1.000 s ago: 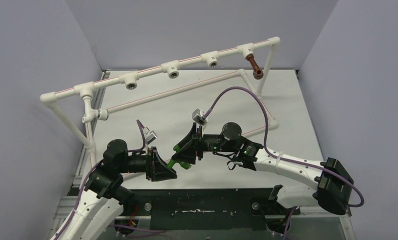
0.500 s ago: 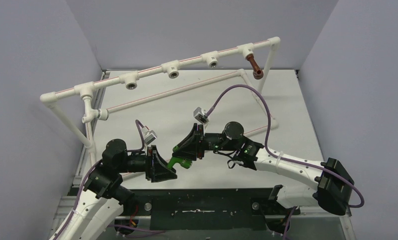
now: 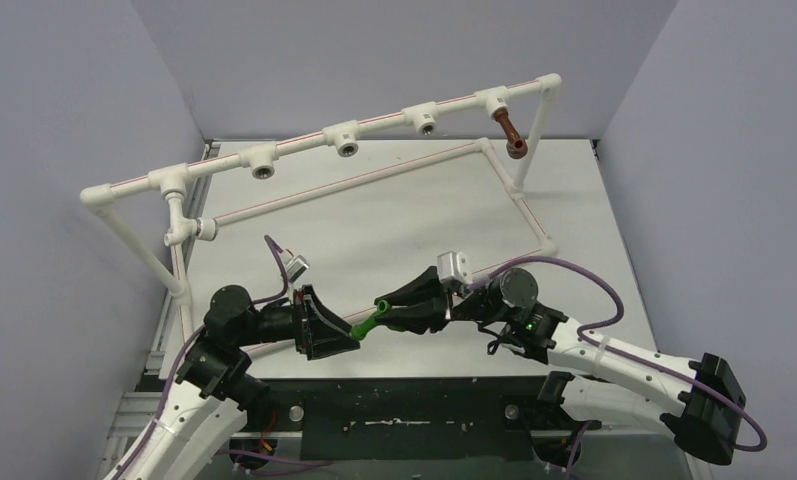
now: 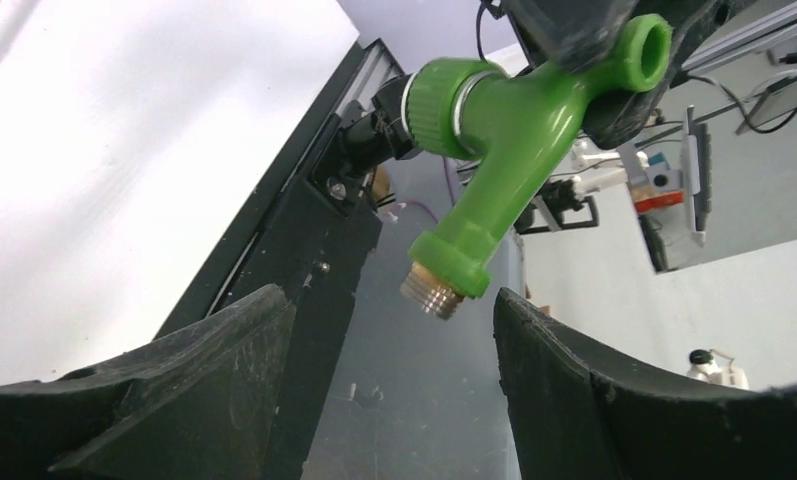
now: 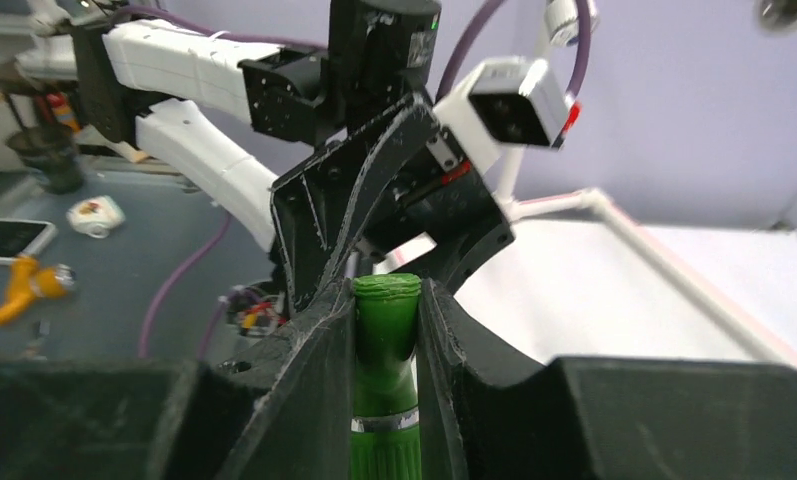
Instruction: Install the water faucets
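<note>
A bright green water faucet (image 3: pixel 367 323) hangs well above the table near its front edge, between the two arms. My right gripper (image 3: pixel 386 308) is shut on its spout end (image 5: pixel 386 320). In the left wrist view the green faucet (image 4: pixel 514 110) points its silver threaded end down toward the gap of my left gripper (image 4: pixel 394 300), which stands open and does not touch it. In the top view my left gripper (image 3: pixel 349 340) sits just left of the faucet. A reddish-brown faucet (image 3: pixel 511 135) hangs from the rightmost tee of the white pipe frame (image 3: pixel 304 140).
Three open tee sockets (image 3: pixel 346 143) line the frame's top pipe, and one more socket (image 3: pixel 204 228) sits on its left post. The frame's lower pipe (image 3: pixel 519 200) runs along the table's right side. A black rail (image 3: pixel 404 400) borders the near edge. Grey walls close in both sides.
My left gripper has opened and let go of the green faucet. My right gripper, shut on the faucet, has swung round and drawn it to the right, away from the left jaws.
</note>
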Robot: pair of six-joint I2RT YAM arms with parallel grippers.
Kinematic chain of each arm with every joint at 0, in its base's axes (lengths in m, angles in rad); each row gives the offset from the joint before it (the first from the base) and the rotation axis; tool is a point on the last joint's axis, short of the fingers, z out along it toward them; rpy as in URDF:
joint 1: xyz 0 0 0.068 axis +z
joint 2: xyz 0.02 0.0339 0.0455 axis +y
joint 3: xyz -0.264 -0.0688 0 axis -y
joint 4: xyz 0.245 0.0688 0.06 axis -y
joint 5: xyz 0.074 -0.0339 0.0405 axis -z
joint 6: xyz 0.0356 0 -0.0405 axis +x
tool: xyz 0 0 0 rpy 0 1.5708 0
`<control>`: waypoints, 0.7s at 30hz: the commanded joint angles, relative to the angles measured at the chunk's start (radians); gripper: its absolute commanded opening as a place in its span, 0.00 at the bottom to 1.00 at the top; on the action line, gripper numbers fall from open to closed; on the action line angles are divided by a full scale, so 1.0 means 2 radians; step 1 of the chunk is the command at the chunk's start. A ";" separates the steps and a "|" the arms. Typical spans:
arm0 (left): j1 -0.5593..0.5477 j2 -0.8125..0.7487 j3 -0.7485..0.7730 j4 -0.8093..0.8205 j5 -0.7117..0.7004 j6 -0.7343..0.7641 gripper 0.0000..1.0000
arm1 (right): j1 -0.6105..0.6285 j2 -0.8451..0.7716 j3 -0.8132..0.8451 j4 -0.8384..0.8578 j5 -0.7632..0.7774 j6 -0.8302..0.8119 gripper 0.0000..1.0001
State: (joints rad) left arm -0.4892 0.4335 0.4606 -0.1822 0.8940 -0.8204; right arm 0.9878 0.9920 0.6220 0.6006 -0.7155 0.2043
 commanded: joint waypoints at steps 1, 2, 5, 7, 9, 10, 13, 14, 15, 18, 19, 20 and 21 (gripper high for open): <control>0.001 -0.013 -0.040 0.194 0.015 -0.128 0.71 | 0.001 -0.008 -0.009 0.077 -0.001 -0.140 0.00; 0.001 -0.015 -0.049 0.226 0.016 -0.150 0.71 | 0.001 -0.004 -0.015 0.096 -0.006 -0.152 0.00; 0.001 -0.017 -0.071 0.308 0.015 -0.211 0.72 | 0.002 0.017 -0.032 0.175 -0.027 -0.166 0.00; 0.001 -0.018 -0.079 0.341 0.010 -0.237 0.72 | 0.002 0.034 -0.032 0.210 -0.035 -0.163 0.00; 0.001 -0.021 -0.087 0.379 0.003 -0.266 0.72 | 0.002 0.051 -0.033 0.253 -0.042 -0.150 0.00; 0.001 -0.023 -0.092 0.399 0.000 -0.280 0.72 | 0.004 0.058 -0.036 0.279 -0.043 -0.142 0.00; 0.001 -0.025 -0.104 0.447 -0.007 -0.314 0.72 | 0.006 0.076 -0.045 0.351 -0.047 -0.118 0.00; 0.001 -0.025 -0.108 0.463 -0.010 -0.322 0.72 | 0.007 0.082 -0.046 0.371 -0.047 -0.111 0.00; 0.001 -0.024 -0.111 0.476 -0.014 -0.330 0.71 | 0.008 0.088 -0.047 0.388 -0.049 -0.106 0.00; 0.000 -0.021 -0.119 0.513 -0.018 -0.352 0.70 | 0.011 0.103 -0.050 0.428 -0.050 -0.089 0.00; 0.000 -0.020 -0.119 0.520 -0.019 -0.356 0.69 | 0.012 0.107 -0.052 0.440 -0.049 -0.084 0.00; 0.000 -0.019 -0.119 0.525 -0.019 -0.359 0.68 | 0.012 0.110 -0.054 0.453 -0.046 -0.078 0.00; 0.000 -0.019 -0.120 0.530 -0.022 -0.362 0.67 | 0.012 0.113 -0.056 0.467 -0.045 -0.072 0.00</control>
State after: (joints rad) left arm -0.4854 0.3962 0.2165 0.6888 0.8749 -1.4700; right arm 1.0031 1.1999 0.5190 1.2774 -0.7910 0.0162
